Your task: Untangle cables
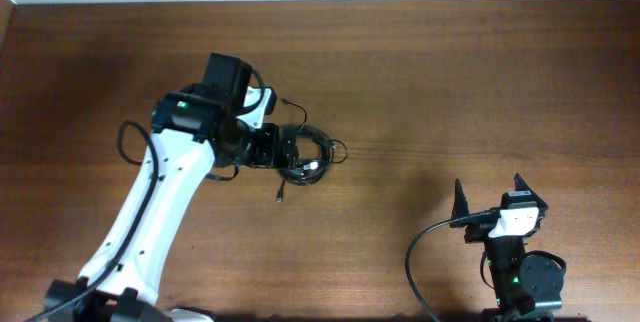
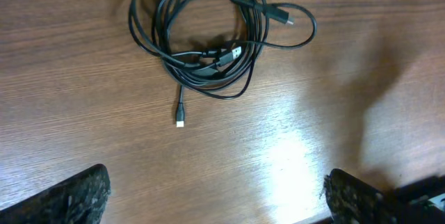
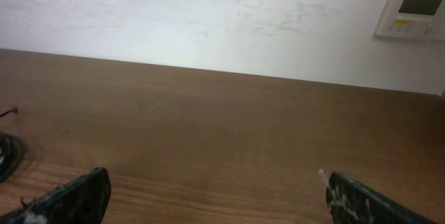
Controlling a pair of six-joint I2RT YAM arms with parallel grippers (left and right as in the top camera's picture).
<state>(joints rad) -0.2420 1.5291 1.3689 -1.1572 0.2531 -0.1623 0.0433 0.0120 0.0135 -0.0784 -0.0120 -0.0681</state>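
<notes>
the cables (image 2: 215,57) lie in one tangled coil on the desk (image 2: 69,113) just ahead of the left gripper (image 2: 217,182), its jaws wide and empty like those of the right gripper (image 3: 215,182) well apart, so better to pinch only the loose plug end (image 2: 180,121) and draw it outward, not the bundle.

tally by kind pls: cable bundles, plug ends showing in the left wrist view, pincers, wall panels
cable bundle: 1
plug ends: 3
left pincer, right pincer: 2
wall panel: 1
total: 7
</notes>
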